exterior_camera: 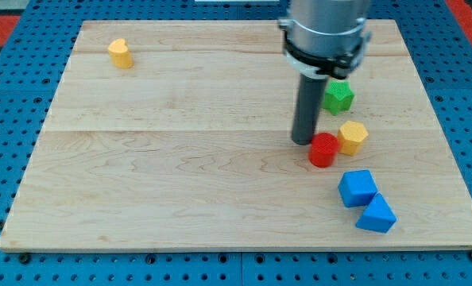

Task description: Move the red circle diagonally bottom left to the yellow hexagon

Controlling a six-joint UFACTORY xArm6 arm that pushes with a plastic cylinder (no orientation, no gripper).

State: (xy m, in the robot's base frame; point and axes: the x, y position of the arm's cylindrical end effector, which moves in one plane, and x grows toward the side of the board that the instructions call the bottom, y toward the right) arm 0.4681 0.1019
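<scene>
the red circle (323, 150) lay on the wooden board (180, 159), toward the view's right. my tip (303, 142) stood just at its left, touching or nearly so; i could not tell which. the rod carried no jaws, so there was nothing to be apart or together. the yellow hexagon (353, 137) touched the red circle at its upper right. a green star (338, 96) sat above the red circle, 2 blue blocks, a cube (357, 188) and a wedge-like block (376, 215), below right of it, and another yellow block (120, 53) far to its upper left.

My arm's grey housing hangs upright — dark rod straight down (vertical), my tip (303, 141) on the board.
</scene>
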